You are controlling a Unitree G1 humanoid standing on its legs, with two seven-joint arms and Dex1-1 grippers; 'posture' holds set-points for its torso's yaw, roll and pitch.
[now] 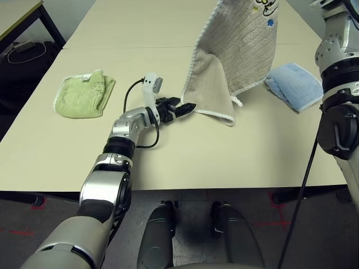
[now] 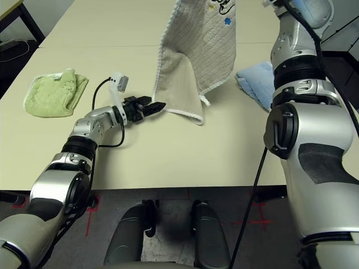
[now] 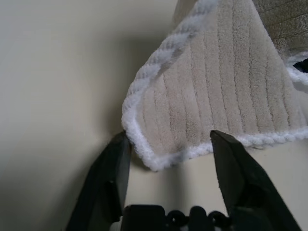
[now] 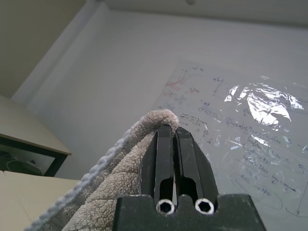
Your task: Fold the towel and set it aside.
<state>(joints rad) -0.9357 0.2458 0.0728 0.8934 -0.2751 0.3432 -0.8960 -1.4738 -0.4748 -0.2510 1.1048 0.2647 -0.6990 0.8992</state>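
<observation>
Two claws share one towel [image 1: 235, 50]: right claw [image 4: 173, 139] clamped shut on top corner, holding it aloft so cloth hangs clear, lower edge brushing surface [image 1: 224, 157]. Left claw [image 3: 168, 159] parted around bottom corner, not yet pinching, likely for fold.

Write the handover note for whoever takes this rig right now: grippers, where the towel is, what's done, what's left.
Right gripper: shut on the towel, holding its top up high so that it hangs above the table.
Left gripper: down by the table, fingers apart on either side of the towel's lower corner, which touches the tabletop; not yet clamped on it.
Green towel lies by the robot's left, blue towel by its right, both apart from the job.
Done: towel lifted by one end.
Left: grip the lower corner, fold the towel, set it aside.
</observation>
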